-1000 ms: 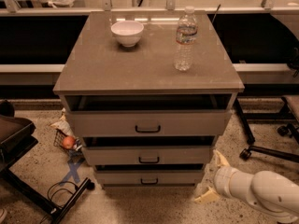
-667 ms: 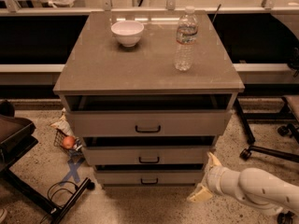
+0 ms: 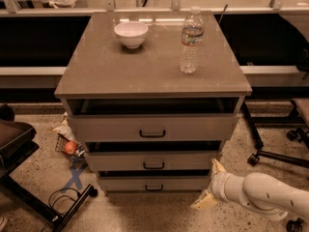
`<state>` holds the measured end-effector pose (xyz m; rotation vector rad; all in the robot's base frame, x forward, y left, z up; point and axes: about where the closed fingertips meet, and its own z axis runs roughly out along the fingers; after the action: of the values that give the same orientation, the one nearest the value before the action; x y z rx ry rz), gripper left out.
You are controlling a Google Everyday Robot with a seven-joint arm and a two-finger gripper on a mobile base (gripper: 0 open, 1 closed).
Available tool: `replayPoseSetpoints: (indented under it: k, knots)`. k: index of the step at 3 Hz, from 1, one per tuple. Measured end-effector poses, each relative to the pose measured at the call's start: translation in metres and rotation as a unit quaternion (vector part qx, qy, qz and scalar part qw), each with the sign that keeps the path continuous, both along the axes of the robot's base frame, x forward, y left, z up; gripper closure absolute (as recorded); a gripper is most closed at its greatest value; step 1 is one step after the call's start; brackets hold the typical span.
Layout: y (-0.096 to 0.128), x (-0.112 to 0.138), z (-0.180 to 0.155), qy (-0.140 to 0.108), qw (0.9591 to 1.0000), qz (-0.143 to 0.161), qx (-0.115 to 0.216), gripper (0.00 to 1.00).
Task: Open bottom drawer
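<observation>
Three drawers are stacking up the front of a grey-beige cabinet [image 3: 120, 71], each one carrying a small black bar handle. Off at the cabinet's 9 o'clock, a black stand [image 3: 19, 151] is standing on the speckled floor. Just beside the cabinet's lower left corner, a wire basket [image 3: 62, 144] is holding a red apple [image 3: 71, 147], and a blue tape cross [image 3: 75, 178] is lying at the basket's 6 o'clock. On the top surface, a white bowl [image 3: 131, 33] is sitting toward the back left, and a clear water bottle [image 3: 191, 40] is standing upright at the bowl's 3 o'clock, well apart from it. The top drawer [image 3: 153, 127] is standing out from the cabinet, showing a dark gap above its front. The bottom drawer [image 3: 120, 183] is lying lowest, just above the floor, with its handle [image 3: 154, 188] centred on its front.

The gripper [image 3: 208, 185] is hovering at the handle's 3 o'clock, just past the drawer's right end and near the floor, apart from the handle. Its two tan fingers [image 3: 216, 168] are spreading wide, one toward 12 o'clock and one toward 6 o'clock, and are holding nothing. The white arm [image 3: 260, 192] is reaching in from 4 o'clock. A black chair base [image 3: 273, 156] is resting at the gripper's 2 o'clock.
</observation>
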<state>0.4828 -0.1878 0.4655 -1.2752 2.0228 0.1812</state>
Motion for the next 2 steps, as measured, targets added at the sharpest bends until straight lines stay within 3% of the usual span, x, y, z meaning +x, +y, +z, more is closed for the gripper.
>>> replayPoseSetpoints:
  k: [2]
  knots:
    - [-0.005, 0.022, -0.116, 0.077, 0.9969, 0.014, 0.001, 0.00]
